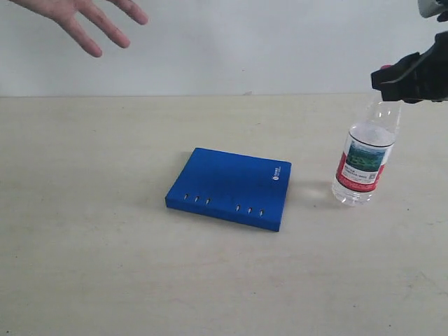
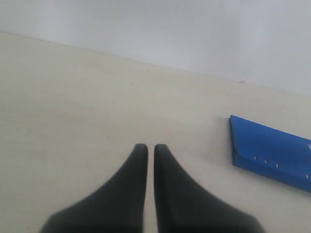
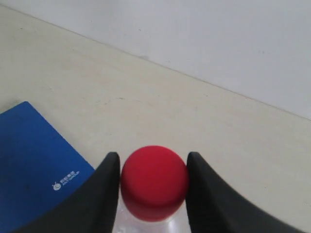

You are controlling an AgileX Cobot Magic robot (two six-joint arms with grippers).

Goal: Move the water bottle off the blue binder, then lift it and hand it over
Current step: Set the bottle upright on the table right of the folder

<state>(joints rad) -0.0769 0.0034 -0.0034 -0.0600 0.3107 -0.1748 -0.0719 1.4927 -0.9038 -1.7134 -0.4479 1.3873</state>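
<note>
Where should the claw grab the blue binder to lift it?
Probably the thin edge facing the left claw, coming in low from that side. The blue binder lies flat and looks too wide to span from above.

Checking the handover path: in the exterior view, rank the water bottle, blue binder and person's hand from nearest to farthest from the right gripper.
1. water bottle: on the right, its top clamped in the right gripper.
2. blue binder: lying flat at centre, left of the bottle.
3. person's hand: open, in the top left corner, farthest.
</note>
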